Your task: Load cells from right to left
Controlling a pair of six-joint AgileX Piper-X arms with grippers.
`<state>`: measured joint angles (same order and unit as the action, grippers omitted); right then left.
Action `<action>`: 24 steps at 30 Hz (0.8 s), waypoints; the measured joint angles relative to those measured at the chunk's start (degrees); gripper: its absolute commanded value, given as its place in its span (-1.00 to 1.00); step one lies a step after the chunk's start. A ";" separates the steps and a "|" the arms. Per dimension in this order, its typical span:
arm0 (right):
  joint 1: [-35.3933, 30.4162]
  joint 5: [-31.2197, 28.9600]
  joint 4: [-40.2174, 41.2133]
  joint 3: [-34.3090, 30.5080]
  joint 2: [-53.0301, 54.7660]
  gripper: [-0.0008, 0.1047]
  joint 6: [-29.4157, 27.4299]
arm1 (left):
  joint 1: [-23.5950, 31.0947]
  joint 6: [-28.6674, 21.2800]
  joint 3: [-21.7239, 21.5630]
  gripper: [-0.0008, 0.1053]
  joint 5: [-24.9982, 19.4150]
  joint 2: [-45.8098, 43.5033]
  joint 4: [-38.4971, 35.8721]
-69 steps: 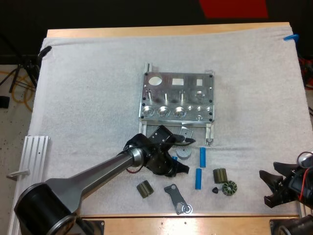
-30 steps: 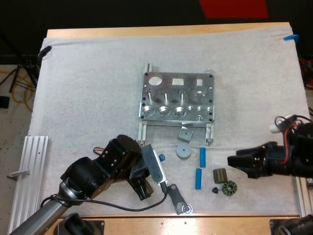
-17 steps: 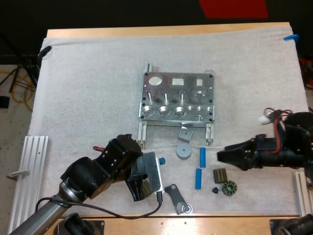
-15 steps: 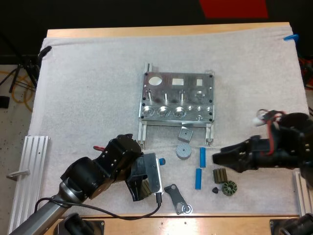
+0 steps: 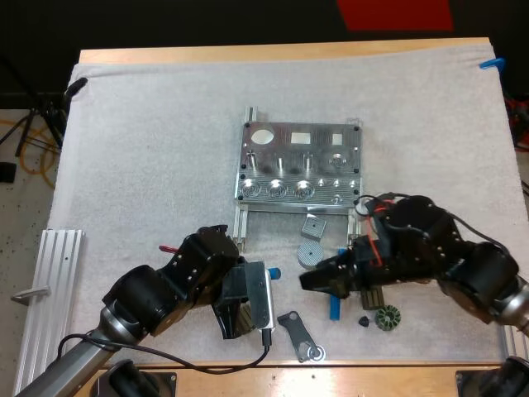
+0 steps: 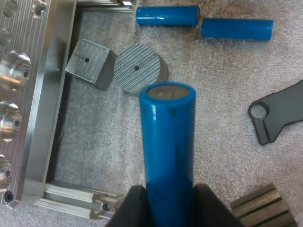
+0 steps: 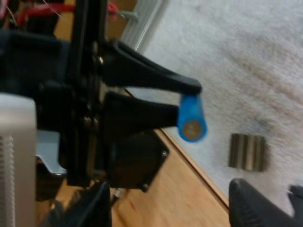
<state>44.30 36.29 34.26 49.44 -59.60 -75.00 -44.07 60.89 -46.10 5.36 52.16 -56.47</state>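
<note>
Right, in the high view my left claw [image 5: 252, 277] is clenched on a blue cell [image 5: 272, 271] and holds it above the white mat [image 5: 149, 149], on the near side of the metal fixture [image 5: 302, 165]. My right claw [image 5: 310, 279] is released, fingers spread. It points at that cell from the opposite side, near it but apart. A round grey disc [image 5: 310, 255] and a grey square block [image 5: 312, 225] lie between the two claws and the fixture.

In the left wrist view the cell stands out lengthwise from between my fingers [image 6: 135, 208], which pinch only its base. Its free end hangs over the disc. Two loose blue cells [image 6: 166, 15] lie end to end beyond it, and a dark bracket [image 6: 279, 111] lies off to one side.

In the right wrist view the left claw offers the cell almost end-on, with a ribbed block [image 7: 246, 151] on the mat behind it. My own right fingers [image 7: 253, 203] stand wide apart and touch nothing.

I read this as a hand-over, so that the right arm can seat the cell in the fixture's rightmost free socket. To do it well I would:
- square the right claw to the cell's axis;
- slide its fingers over the free half, well clear of the left fingers;
- shut the right claw only once the cell sits between the pads;
- let the left claw go only after the right grip is firm;
- lift straight away, so the loose cells lying nearby are not knocked.
</note>
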 measured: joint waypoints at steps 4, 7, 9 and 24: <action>-0.02 0.00 -2.02 0.00 -1.83 0.04 1.88 | 0.00 0.00 0.00 -0.72 0.00 0.00 0.53; -0.02 -0.12 -2.10 0.00 -2.88 0.04 2.88 | 0.00 0.00 0.00 -0.72 0.00 0.00 1.79; -0.02 -0.12 -2.28 0.00 -3.43 0.04 2.97 | 0.00 0.00 0.00 -0.72 0.00 0.00 2.68; -0.02 -0.12 -5.29 0.00 -4.08 0.04 3.43 | 0.00 0.00 0.00 -0.72 0.10 0.00 3.41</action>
<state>44.28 36.18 28.97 49.44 -63.68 -71.57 -44.07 60.89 -46.10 5.46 52.16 -53.06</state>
